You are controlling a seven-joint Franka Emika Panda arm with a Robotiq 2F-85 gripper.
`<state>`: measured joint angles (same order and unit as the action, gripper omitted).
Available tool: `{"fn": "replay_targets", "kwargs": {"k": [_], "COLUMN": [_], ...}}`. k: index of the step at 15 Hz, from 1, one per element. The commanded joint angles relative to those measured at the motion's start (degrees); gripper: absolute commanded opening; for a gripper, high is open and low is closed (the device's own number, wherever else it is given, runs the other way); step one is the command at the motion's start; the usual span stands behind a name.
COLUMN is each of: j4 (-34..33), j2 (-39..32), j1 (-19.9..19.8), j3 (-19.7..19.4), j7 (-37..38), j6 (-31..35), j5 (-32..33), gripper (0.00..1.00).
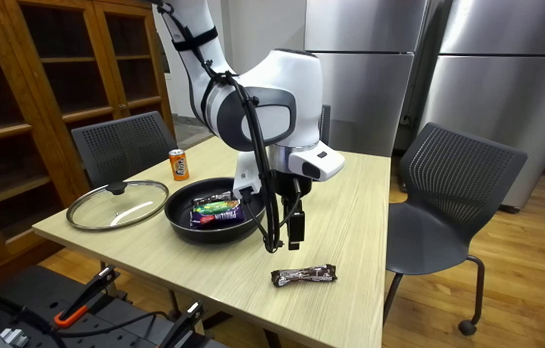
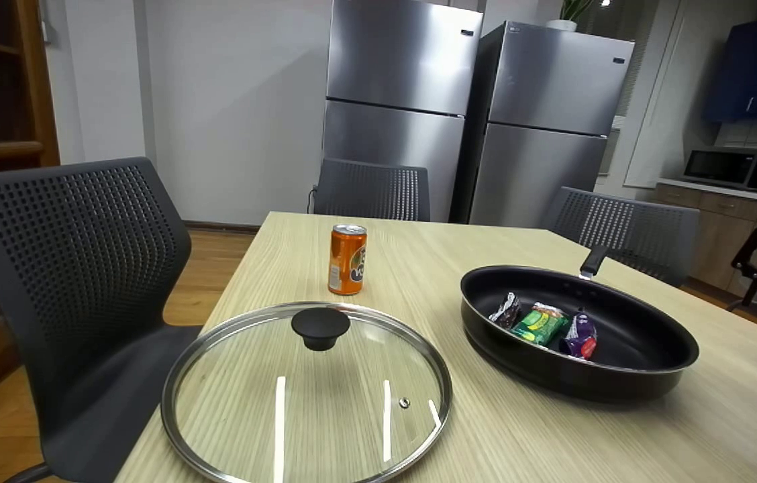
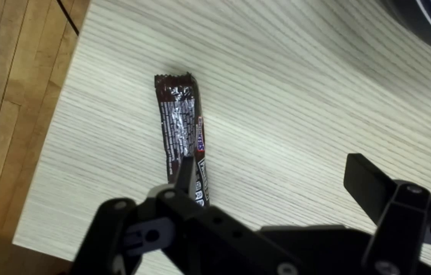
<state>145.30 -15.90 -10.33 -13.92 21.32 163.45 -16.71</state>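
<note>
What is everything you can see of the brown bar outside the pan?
The bar has a shiny, plastic-looking brown wrapper, seemingly unopened, with a serrated end, pale print and apparently a Snickers label. It lies flat on the table, near a corner; the open hand hangs higher, apparently not touching it.

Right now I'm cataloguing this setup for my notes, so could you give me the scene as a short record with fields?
End effector: open, holding nothing, above the table
Nearest thing: Snickers bar, lying on the table
Frying pan: holds a green-wrapped snack, a purple protein bar and a dark-wrapped bar
Glass lid: on the table beside the frying pan, knob up
Fanta can: upright on the table
</note>
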Motion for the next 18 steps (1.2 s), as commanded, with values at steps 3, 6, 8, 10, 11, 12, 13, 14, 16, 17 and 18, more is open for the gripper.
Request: {"fn": "replay_targets", "kwargs": {"k": [3, 6, 8, 10, 11, 12, 13, 14, 16, 17, 18], "j4": [-0.1, 0.2, 0.5, 0.6, 0.6, 0.7, 0.9, 1.1, 1.2, 1.3, 1.3], "j2": [0.0, -0.2, -0.6, -1.1, -1.4, -1.6, -1.7, -1.9, -2.5, -2.9, -3.2], "j1": [-0.1, -0.2, -0.2, -0.6, -0.7, -1.0, -1.1, -1.3, -1.4, -1.5, -1.6], "j3": [0.1, 0.2, -0.1, -0.2, -0.3, -0.3, -0.5, -0.6, -1.0, -1.2, -1.3], "j7": [-0.1, -0.6, -0.5, -0.7, -0.8, -1.0, -1.0, -1.1, -1.2, -1.1, -1.1], "j6": [0.1, 0.4, 1.0, 1.5, 1.5, 1.6, 1.8, 1.9, 2.2, 2.3, 2.3], "j5": [-0.1, -0.2, 0.2, -0.2, -0.2, -0.5, -0.4, -0.4, -0.3, -0.3, -0.3], "gripper": [1.0, 1.0, 1.0, 1.0, 1.0, 1.0, 1.0, 1.0, 1.0, 1.0, 1.0]}}
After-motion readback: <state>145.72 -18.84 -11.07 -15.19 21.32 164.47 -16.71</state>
